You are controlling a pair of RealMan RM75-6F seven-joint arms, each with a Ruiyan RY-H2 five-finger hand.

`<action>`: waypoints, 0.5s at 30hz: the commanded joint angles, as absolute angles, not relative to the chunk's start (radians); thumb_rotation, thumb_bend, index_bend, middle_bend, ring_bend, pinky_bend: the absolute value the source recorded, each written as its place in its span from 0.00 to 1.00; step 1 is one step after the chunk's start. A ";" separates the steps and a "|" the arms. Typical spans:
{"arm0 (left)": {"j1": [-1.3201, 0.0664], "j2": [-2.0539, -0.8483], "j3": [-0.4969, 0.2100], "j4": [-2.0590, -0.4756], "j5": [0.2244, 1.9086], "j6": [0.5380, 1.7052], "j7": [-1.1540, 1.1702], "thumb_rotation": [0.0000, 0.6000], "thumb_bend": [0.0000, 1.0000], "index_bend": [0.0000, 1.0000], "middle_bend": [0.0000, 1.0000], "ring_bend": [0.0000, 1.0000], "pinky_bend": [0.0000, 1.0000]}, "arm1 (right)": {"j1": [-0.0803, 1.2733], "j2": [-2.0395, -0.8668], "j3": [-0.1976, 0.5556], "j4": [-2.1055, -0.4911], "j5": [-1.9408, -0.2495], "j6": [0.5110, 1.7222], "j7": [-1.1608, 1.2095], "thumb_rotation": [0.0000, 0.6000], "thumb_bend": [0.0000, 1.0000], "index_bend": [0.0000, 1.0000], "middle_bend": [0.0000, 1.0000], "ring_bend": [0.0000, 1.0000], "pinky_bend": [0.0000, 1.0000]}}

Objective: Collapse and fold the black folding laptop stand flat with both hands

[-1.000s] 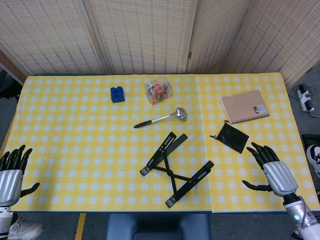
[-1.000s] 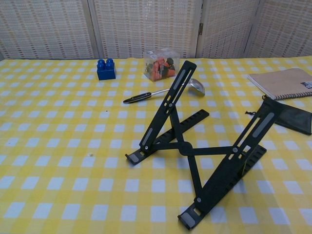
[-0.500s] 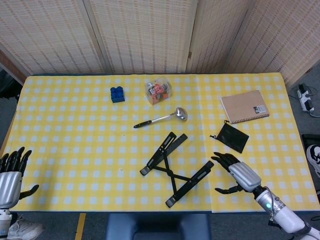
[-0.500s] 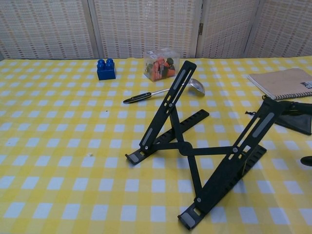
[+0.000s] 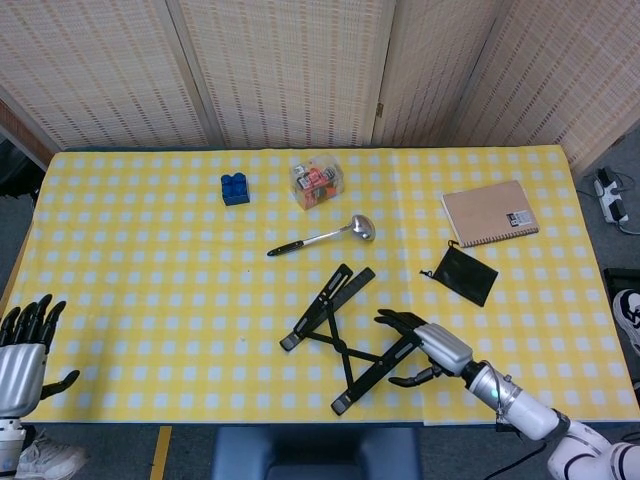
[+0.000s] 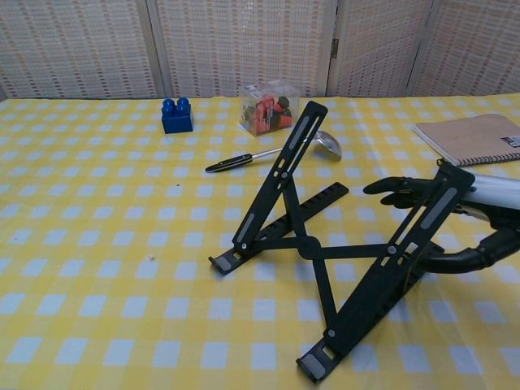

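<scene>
The black folding laptop stand [image 5: 346, 338] stands unfolded near the table's front edge, its two rails raised and joined by crossed struts [image 6: 307, 246]. My right hand [image 5: 425, 348] is open beside the stand's right rail [image 6: 388, 266], fingers spread at the rail's upper end and thumb low behind it; I cannot tell whether it touches. In the chest view the right hand [image 6: 455, 219] shows partly behind that rail. My left hand [image 5: 22, 345] hangs open at the table's front left corner, far from the stand.
A ladle [image 5: 322, 236] lies just behind the stand. Further back sit a blue block [image 5: 235, 188] and a clear box of small items [image 5: 316, 182]. A black pouch [image 5: 462, 274] and a tan notebook [image 5: 490, 212] lie to the right.
My right hand has swept left from the table's front right corner to the stand's right rail. The stand and my left hand have not moved.
</scene>
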State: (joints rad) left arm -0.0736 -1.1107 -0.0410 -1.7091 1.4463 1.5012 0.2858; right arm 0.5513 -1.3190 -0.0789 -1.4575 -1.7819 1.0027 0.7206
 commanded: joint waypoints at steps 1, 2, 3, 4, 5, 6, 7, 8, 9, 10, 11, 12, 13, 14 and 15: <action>-0.073 -1.110 -0.041 -1.709 1.446 1.502 0.285 1.00 0.16 0.06 0.05 0.00 0.00 | 0.585 -1.350 -0.066 -1.432 -1.782 1.003 0.745 0.57 0.25 0.00 0.00 0.00 0.00; -0.072 -1.110 -0.041 -1.709 1.446 1.502 0.285 1.00 0.16 0.06 0.05 0.00 0.00 | 0.596 -1.357 -0.061 -1.428 -1.782 1.004 0.747 0.57 0.25 0.00 0.00 0.00 0.00; -0.072 -1.110 -0.041 -1.709 1.446 1.503 0.285 1.00 0.16 0.06 0.05 0.00 0.00 | 0.607 -1.363 -0.056 -1.424 -1.781 1.001 0.745 0.57 0.25 0.00 0.00 0.01 0.00; -0.072 -1.110 -0.041 -1.709 1.447 1.504 0.285 1.00 0.16 0.06 0.05 0.00 0.00 | 0.613 -1.365 -0.053 -1.422 -1.779 1.000 0.743 0.57 0.25 0.00 0.00 0.01 0.00; -0.072 -1.110 -0.041 -1.709 1.448 1.504 0.284 1.00 0.16 0.06 0.05 0.00 0.00 | 0.623 -1.370 -0.047 -1.420 -1.776 0.998 0.738 0.57 0.25 0.00 0.00 0.01 0.00; -0.072 -1.110 -0.041 -1.709 1.448 1.504 0.283 1.00 0.16 0.06 0.05 0.00 0.00 | 0.631 -1.374 -0.043 -1.418 -1.773 0.995 0.735 0.57 0.25 0.00 0.00 0.01 0.00; -0.072 -1.109 -0.041 -1.709 1.449 1.504 0.282 1.00 0.16 0.06 0.05 0.00 0.00 | 0.640 -1.377 -0.039 -1.418 -1.770 0.991 0.735 0.58 0.25 0.00 0.00 0.01 0.00; -0.072 -1.109 -0.041 -1.708 1.449 1.504 0.283 1.00 0.16 0.06 0.05 0.00 0.00 | 0.651 -1.381 -0.036 -1.418 -1.768 0.987 0.738 0.59 0.25 0.00 0.00 0.01 0.00; -0.071 -1.109 -0.041 -1.708 1.449 1.505 0.283 1.00 0.16 0.06 0.05 0.00 0.00 | 0.659 -1.384 -0.033 -1.417 -1.767 0.985 0.740 0.61 0.25 0.00 0.00 0.01 0.00; -0.071 -1.109 -0.042 -1.707 1.449 1.505 0.283 1.00 0.16 0.06 0.05 0.00 0.00 | 0.669 -1.388 -0.030 -1.414 -1.765 0.983 0.741 0.63 0.25 0.00 0.00 0.02 0.00; -0.071 -1.109 -0.042 -1.707 1.448 1.505 0.283 1.00 0.16 0.06 0.05 0.00 0.00 | 0.675 -1.392 -0.026 -1.410 -1.762 0.983 0.740 0.65 0.25 0.00 0.00 0.02 0.00; -0.071 -1.109 -0.043 -1.706 1.447 1.505 0.282 1.00 0.16 0.06 0.05 0.00 0.00 | 0.683 -1.399 -0.023 -1.406 -1.758 0.982 0.739 0.66 0.25 0.00 0.00 0.03 0.00; -0.071 -1.110 -0.043 -1.705 1.447 1.505 0.282 1.00 0.16 0.06 0.05 0.00 0.00 | 0.689 -1.404 -0.020 -1.402 -1.756 0.981 0.739 0.67 0.25 0.00 0.00 0.03 0.00; -0.072 -1.110 -0.044 -1.704 1.446 1.505 0.282 1.00 0.16 0.06 0.05 0.00 0.00 | 0.696 -1.409 -0.017 -1.399 -1.753 0.980 0.741 0.68 0.25 0.00 0.00 0.03 0.00; -0.073 -1.110 -0.044 -1.704 1.446 1.503 0.283 1.00 0.16 0.06 0.05 0.00 0.00 | 0.705 -1.415 -0.012 -1.395 -1.750 0.979 0.743 0.68 0.25 0.00 0.00 0.04 0.00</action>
